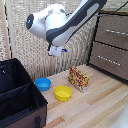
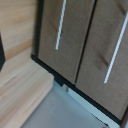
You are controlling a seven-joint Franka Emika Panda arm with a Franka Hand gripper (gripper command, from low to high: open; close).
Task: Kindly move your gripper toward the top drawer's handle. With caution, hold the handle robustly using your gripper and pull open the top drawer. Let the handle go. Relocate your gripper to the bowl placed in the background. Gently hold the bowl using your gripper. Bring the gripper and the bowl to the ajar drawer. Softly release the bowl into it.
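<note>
exterior view: light wooden table (image 1: 100, 107) before woven wall (image 1: 20, 30), brown dresser (image 1: 112, 42); fingers' state unclear.

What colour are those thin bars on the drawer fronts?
Silver, against brown wood; the top drawer's handle shows most clearly in the wrist view.

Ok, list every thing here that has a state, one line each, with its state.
top drawer: shut, flush with the dresser front.
lower drawer: shut.
handle: untouched, nothing gripping it.
tool: in the air, holding nothing; open or shut cannot be told.
blue bowl: upright on the table, empty.
yellow bowl: upright on the table, empty.
snack box: standing on the table.
black case: open.
</note>
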